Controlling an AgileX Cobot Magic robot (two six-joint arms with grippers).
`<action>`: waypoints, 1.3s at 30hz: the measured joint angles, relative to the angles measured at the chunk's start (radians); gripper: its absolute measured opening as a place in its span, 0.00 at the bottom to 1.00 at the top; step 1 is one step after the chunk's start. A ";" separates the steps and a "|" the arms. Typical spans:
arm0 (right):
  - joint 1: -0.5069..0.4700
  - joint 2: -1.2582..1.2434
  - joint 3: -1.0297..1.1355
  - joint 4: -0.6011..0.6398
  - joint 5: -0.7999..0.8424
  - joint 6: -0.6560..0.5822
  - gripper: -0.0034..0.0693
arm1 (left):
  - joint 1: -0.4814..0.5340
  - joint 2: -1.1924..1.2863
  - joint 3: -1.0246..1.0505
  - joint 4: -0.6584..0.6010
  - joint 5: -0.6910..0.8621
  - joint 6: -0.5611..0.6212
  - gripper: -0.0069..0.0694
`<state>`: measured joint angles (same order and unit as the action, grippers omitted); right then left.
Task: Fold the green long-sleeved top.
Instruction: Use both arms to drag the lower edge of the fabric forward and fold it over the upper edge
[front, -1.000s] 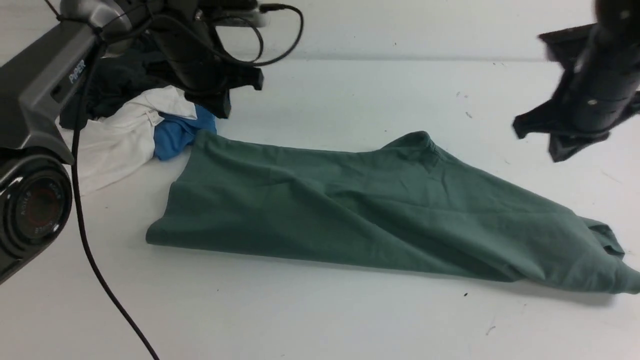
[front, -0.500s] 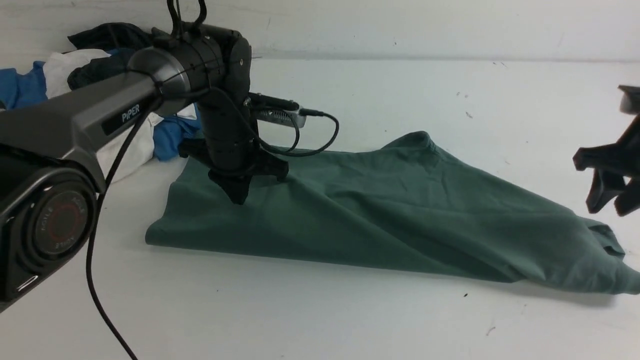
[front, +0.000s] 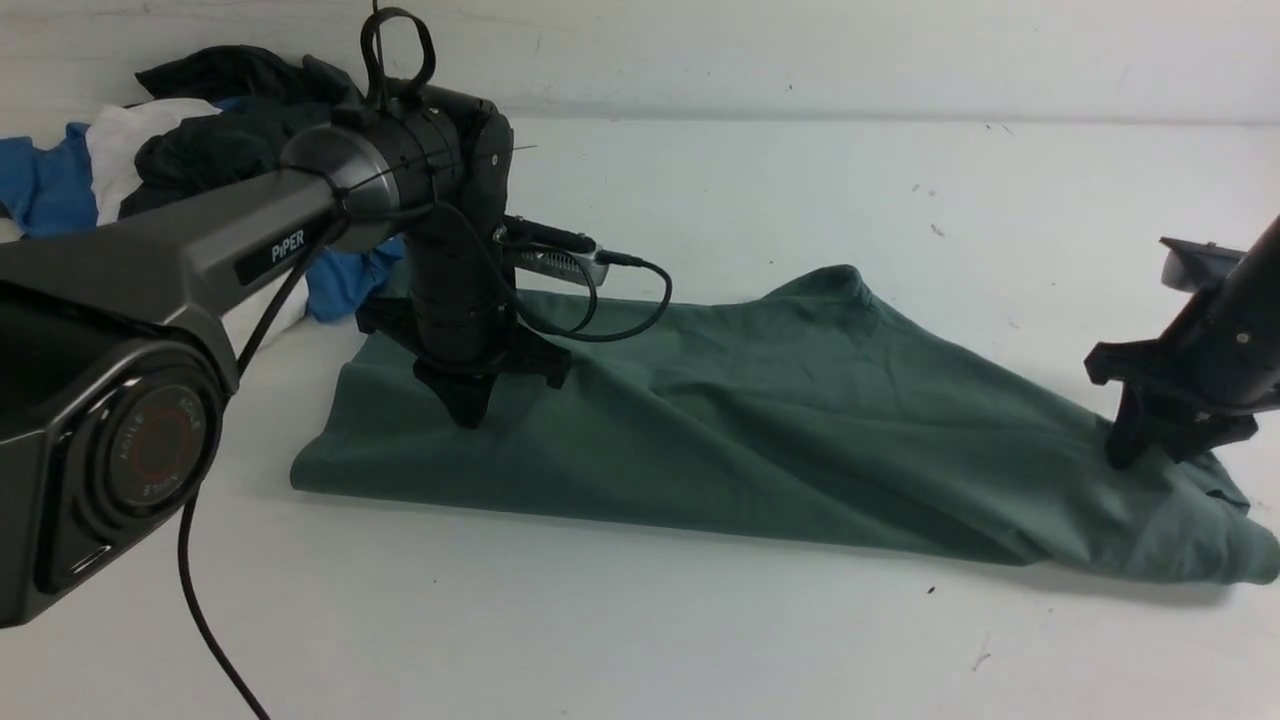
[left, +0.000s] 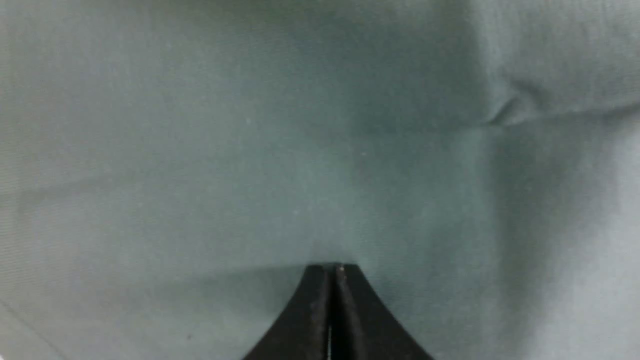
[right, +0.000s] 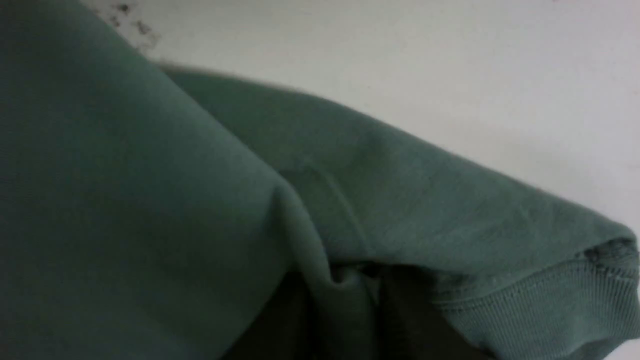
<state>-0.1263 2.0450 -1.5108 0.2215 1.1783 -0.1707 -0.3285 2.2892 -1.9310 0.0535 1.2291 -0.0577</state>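
The green long-sleeved top (front: 760, 420) lies folded lengthwise across the white table (front: 700, 640), one ribbed cuff (right: 560, 305) at its right end. My left gripper (front: 468, 418) points down on the top's left part. It is shut, with its tips (left: 332, 267) resting against the flat cloth (left: 300, 150) and nothing between them. My right gripper (front: 1150, 458) stands on the top's right end next to the cuff. In the right wrist view, a raised fold of the green cloth (right: 150, 200) sits between the still open dark fingers of the right gripper (right: 345, 305).
A heap of other clothes lies at the far left: a blue piece (front: 45, 190), a white piece (front: 115, 150) and a dark piece (front: 220, 140). The left arm's black cable (front: 200, 620) hangs over the near left of the table.
My left arm has come down from above the heap onto the top's left part. My right gripper has dropped from the upper right onto the cuff end and is closing on a fold.
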 joint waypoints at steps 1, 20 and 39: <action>0.000 -0.002 -0.007 0.000 0.018 0.000 0.12 | 0.000 0.003 0.000 0.004 0.000 0.000 0.09; 0.004 -0.012 -0.181 -0.143 0.053 0.035 0.15 | 0.000 0.023 0.000 0.014 -0.002 0.000 0.09; 0.017 -0.081 -0.216 -0.257 0.050 0.171 0.52 | 0.000 -0.101 0.000 0.017 -0.002 -0.032 0.09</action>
<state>-0.1090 1.9639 -1.7265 -0.0356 1.2282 0.0000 -0.3285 2.1878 -1.9310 0.0706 1.2275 -0.0896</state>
